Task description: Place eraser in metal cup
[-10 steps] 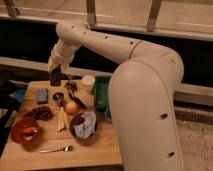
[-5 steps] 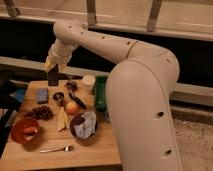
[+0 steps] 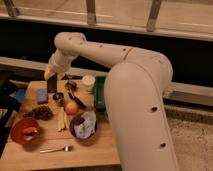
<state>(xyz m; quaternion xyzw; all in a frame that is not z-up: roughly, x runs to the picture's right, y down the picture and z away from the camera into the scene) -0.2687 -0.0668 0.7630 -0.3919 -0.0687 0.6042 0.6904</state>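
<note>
Holding the eraser (image 3: pixel 52 86) in your closed gripper (image 3: pixel 51 80) just beside the metal cup (image 3: pixel 58 96), you needed to centre it above the rim first.

We see a wooden table (image 3: pixel 100 152) with many small things on it. At the front left stands a red bowl (image 3: pixel 24 131), and a piece of metal cutlery (image 3: pixel 56 149) lies near the front edge. A brown bowl (image 3: pixel 75 134) holds a crumpled wrapper (image 3: pixel 85 124). Behind it we see an apple (image 3: pixel 72 107) with a banana (image 3: pixel 61 119) beside it. A blue block (image 3: pixel 42 96) lies farther left, and a white cup (image 3: pixel 88 81) stands at the back.
</note>
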